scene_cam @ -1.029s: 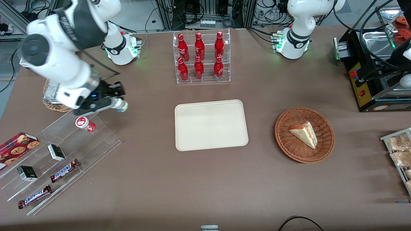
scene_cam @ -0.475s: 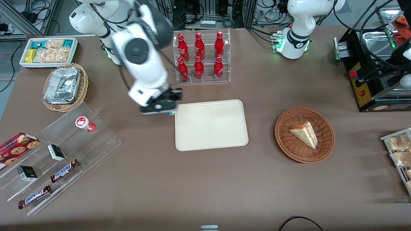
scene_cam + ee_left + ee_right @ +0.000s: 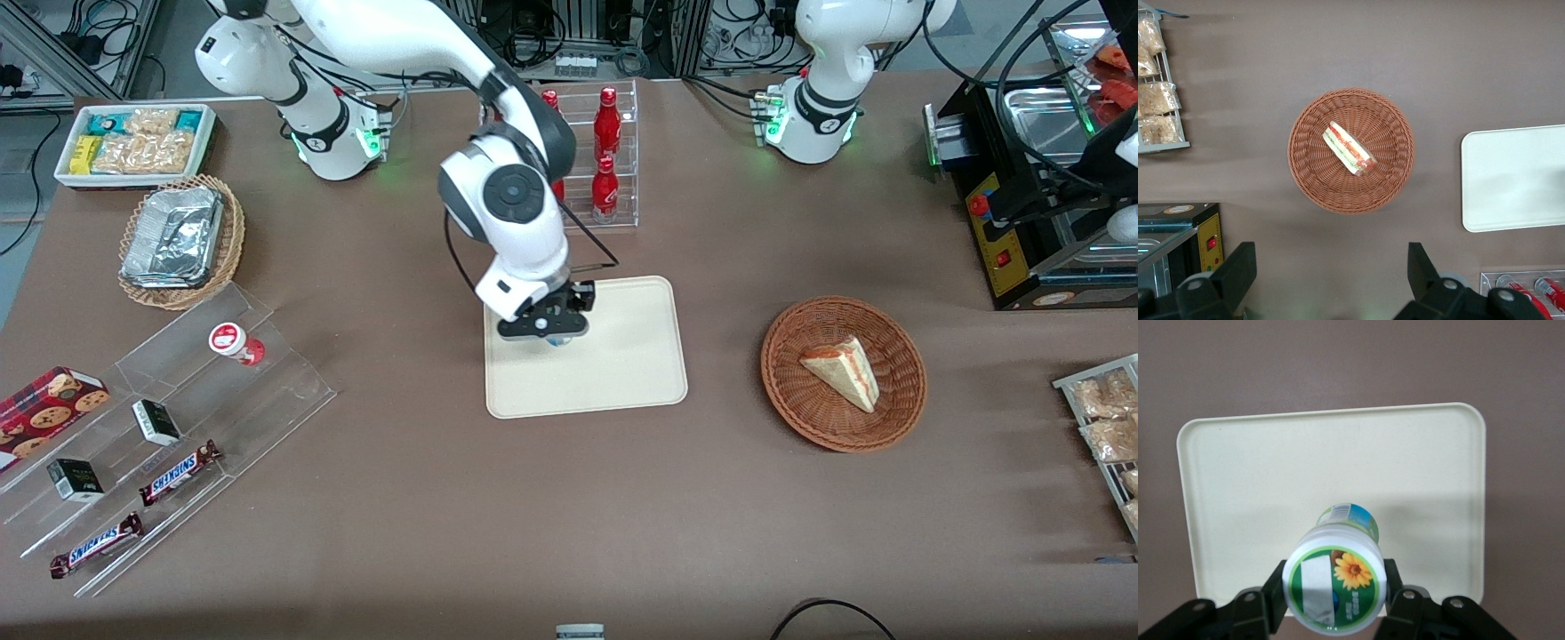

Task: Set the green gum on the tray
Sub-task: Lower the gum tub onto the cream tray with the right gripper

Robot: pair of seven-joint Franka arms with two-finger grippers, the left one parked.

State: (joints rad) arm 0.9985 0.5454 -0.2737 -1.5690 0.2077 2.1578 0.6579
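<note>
My right gripper (image 3: 553,331) hangs over the cream-beige tray (image 3: 613,373), above the part of it nearest the working arm's end. It is shut on the green gum (image 3: 1335,583), a small white bottle with a green-and-white lid bearing a sunflower. In the right wrist view the black fingers (image 3: 1275,593) press both sides of the lid, and the tray (image 3: 1258,473) fills the space below the bottle. In the front view only a sliver of the bottle (image 3: 557,340) shows under the gripper. The bottle does not touch the tray.
A red-lidded bottle (image 3: 233,342) stands on the clear stepped rack (image 3: 178,427) with snack bars and boxes. A clear rack of red bottles (image 3: 606,151) stands farther from the camera than the tray. A wicker basket with a sandwich (image 3: 843,373) lies toward the parked arm's end. A foil-lined basket (image 3: 178,240) and a white snack bin (image 3: 133,142) sit toward the working arm's end.
My gripper has carried the green gum from beside the stepped rack across the table to above the tray. It has stayed shut on the bottle.
</note>
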